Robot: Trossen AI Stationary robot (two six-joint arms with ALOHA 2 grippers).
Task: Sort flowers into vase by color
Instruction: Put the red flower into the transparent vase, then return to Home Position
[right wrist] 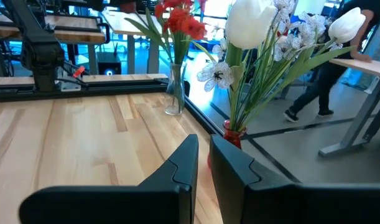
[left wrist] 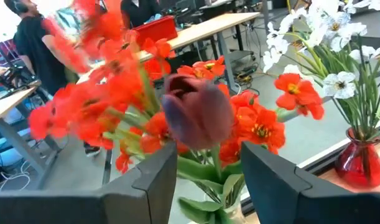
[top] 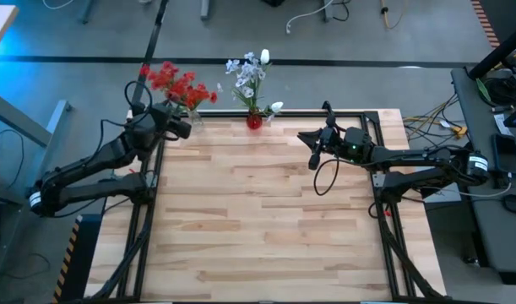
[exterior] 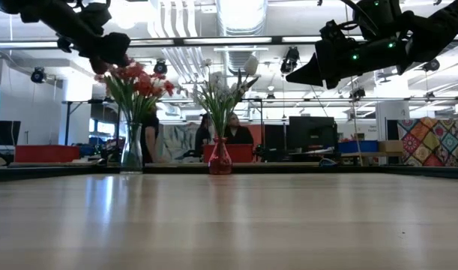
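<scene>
A clear glass vase (exterior: 132, 150) at the table's far left holds the bright red flowers (top: 177, 83) and a dark red tulip (left wrist: 199, 112). My left gripper (left wrist: 208, 152) hovers open just on the near side of this bunch. The tulip's green stem (left wrist: 216, 171) rises in the gap between the fingers, and I see no touch. A small red vase (exterior: 220, 159) at the far middle holds the white and pale-blue flowers (top: 249, 72). My right gripper (right wrist: 204, 143) is shut, holds nothing, and hangs level to the right of the red vase.
The wooden tabletop (top: 266, 219) lies bare across its middle and near part. Both vases stand close to the far edge, beside the black frame rail (top: 342, 112). People (exterior: 232, 131) and desks show in the room beyond the table.
</scene>
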